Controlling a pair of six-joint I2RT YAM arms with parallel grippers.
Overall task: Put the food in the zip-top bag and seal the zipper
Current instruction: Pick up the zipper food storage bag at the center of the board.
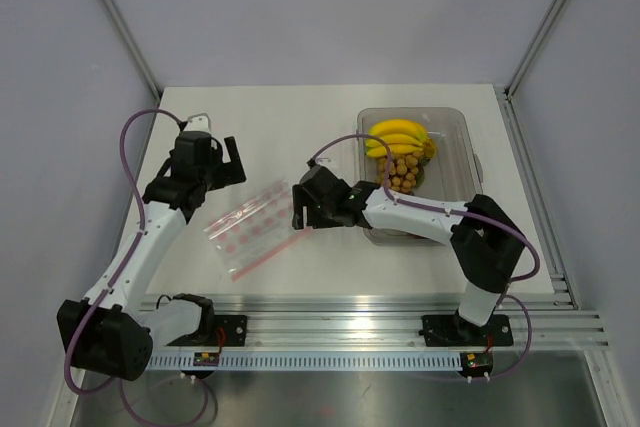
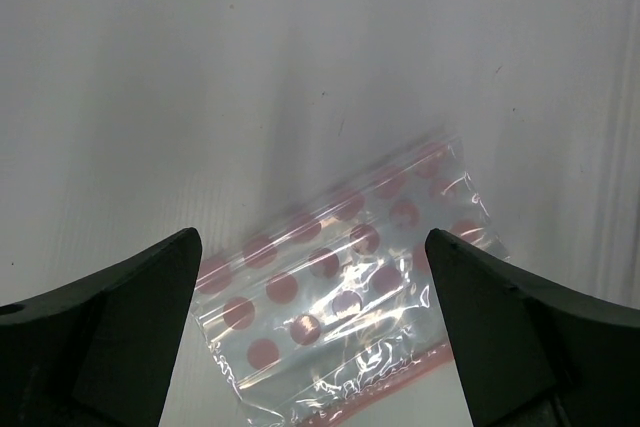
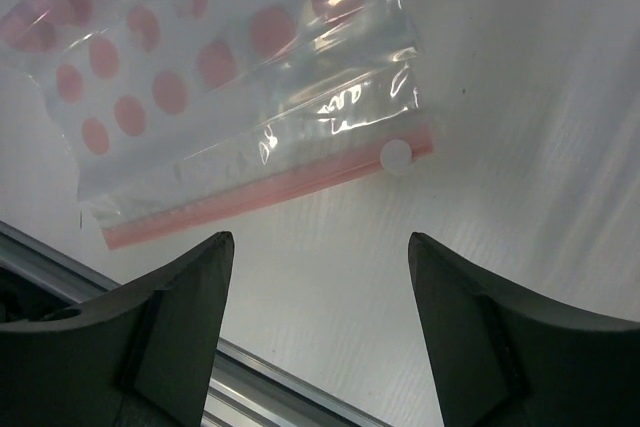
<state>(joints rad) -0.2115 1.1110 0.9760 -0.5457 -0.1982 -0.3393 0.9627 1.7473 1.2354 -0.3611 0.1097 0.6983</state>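
Zip-top bag lay flat on bench between arms | left end effector was wide open, empty, beside it | right end effector was open, empty, near zipper, likely to lift mouth | food sat in tray

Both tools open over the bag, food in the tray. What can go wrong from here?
1. The zip-top bag lies flat on the table; the right tool, open near the zipper, may pinch both layers or just slide the film.
2. The bananas in the tray look nearly as wide as the bag, so they may jam at its mouth.
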